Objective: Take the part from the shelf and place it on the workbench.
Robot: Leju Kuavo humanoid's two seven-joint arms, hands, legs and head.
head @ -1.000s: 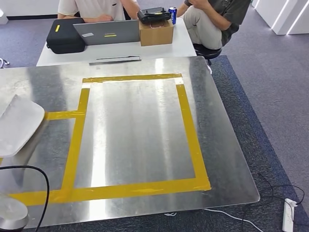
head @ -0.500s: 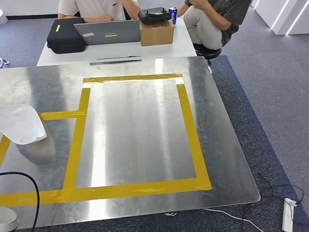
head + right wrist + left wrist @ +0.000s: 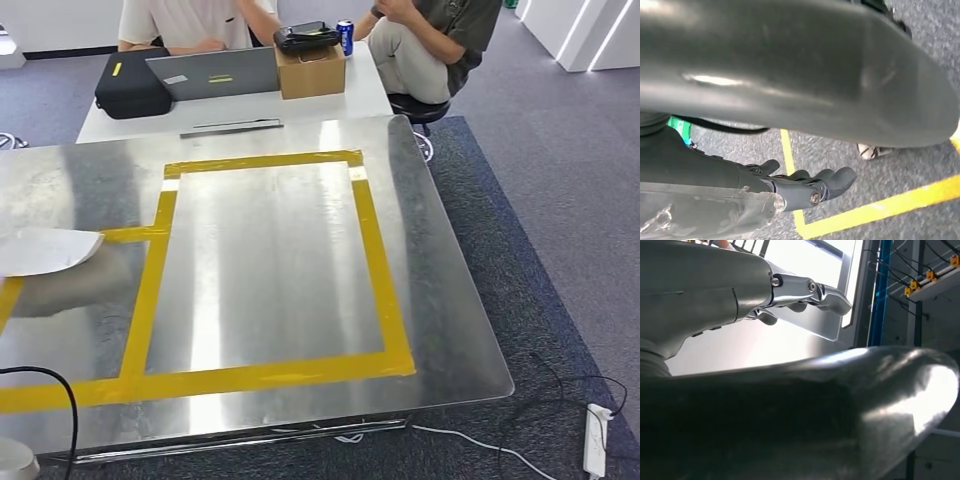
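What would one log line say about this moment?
part: above workbench, left side | left hand: beside part, grip unclear | right hand: away from part, over floor

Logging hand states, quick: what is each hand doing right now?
Left hand: fingers straight beside the part; grip cannot be told.
Right hand: fingers straight, a dark curved surface beside them; away from the part, over the floor.

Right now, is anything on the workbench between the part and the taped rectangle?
Nothing visible is in the way. The part is at the left side of the workbench, and the metal inside the tape is bare. The laptop and box sit on the white table beyond.
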